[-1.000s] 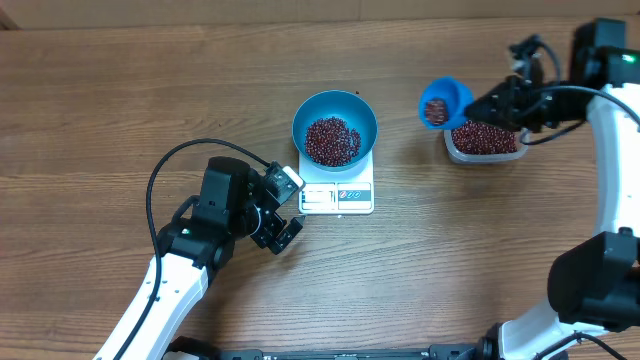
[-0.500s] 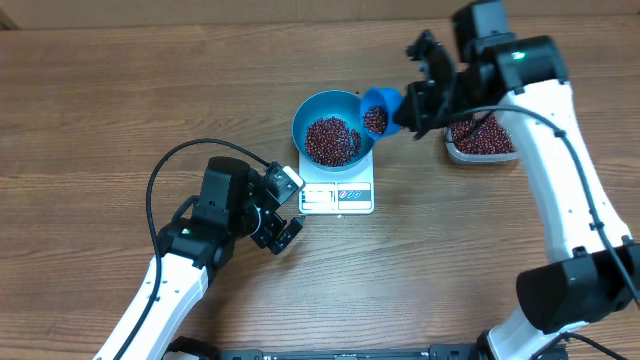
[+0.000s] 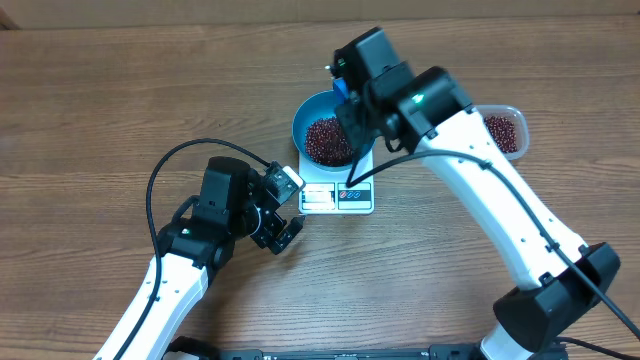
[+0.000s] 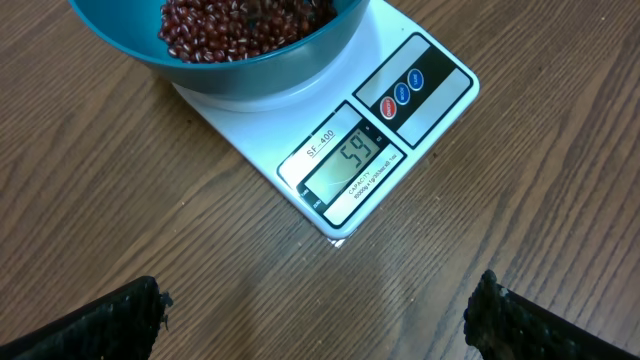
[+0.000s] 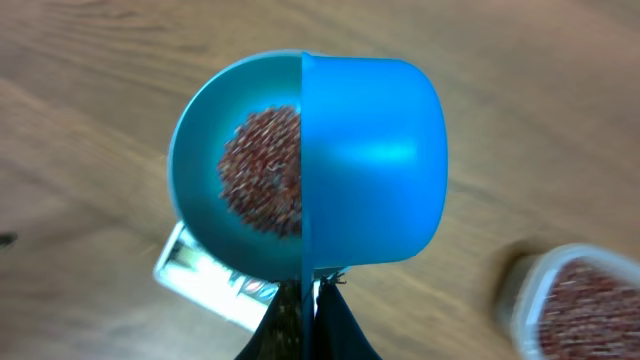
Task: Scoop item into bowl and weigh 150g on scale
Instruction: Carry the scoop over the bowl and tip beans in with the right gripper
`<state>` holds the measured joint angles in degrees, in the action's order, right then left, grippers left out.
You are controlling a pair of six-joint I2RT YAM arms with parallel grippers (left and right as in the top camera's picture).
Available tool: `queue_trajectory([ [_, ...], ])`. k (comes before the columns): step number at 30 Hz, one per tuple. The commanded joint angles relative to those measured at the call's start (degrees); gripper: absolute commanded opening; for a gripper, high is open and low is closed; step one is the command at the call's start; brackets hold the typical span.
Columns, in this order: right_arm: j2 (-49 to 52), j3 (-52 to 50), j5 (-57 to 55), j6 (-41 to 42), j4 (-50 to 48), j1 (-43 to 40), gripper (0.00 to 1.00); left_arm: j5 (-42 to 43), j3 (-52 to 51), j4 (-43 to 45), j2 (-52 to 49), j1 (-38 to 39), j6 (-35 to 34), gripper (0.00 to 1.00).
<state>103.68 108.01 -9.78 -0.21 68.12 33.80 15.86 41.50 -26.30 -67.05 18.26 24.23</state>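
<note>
right pincer [image 5: 310,320] clamped on the scoop [image 5: 372,160] handle, tipped over the bowl [image 3: 303,120] on the scale [image 3: 337,197], toward the tabletop's far edge. i advise trickling the beans [image 3: 325,140] slowly, checking the display [image 4: 352,160], which looks short of target.
</note>
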Motion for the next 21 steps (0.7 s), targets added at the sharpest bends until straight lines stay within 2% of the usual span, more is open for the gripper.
queue_trajectory([
  [1, -0.15, 1.86, -14.19, -0.04, -1.64, 3.93, 0.04, 0.07, -0.31, -0.02, -0.46, -0.24, 1.07, 1.0],
  [12, -0.15, 1.86, -20.22, -1.57, -2.58, 7.82, 0.04, 0.07, -0.31, -0.02, -0.46, -0.24, 1.07, 0.99],
  [17, -0.15, 1.86, -19.71, -1.53, -2.51, 7.82, 0.04, 0.07, -0.31, -0.02, -0.46, -0.24, 1.07, 1.0],
  [21, -0.28, 2.32, -14.36, -1.51, -2.49, 7.37, 0.04, 0.07, -0.31, -0.02, -0.46, -0.24, 1.07, 0.99],
])
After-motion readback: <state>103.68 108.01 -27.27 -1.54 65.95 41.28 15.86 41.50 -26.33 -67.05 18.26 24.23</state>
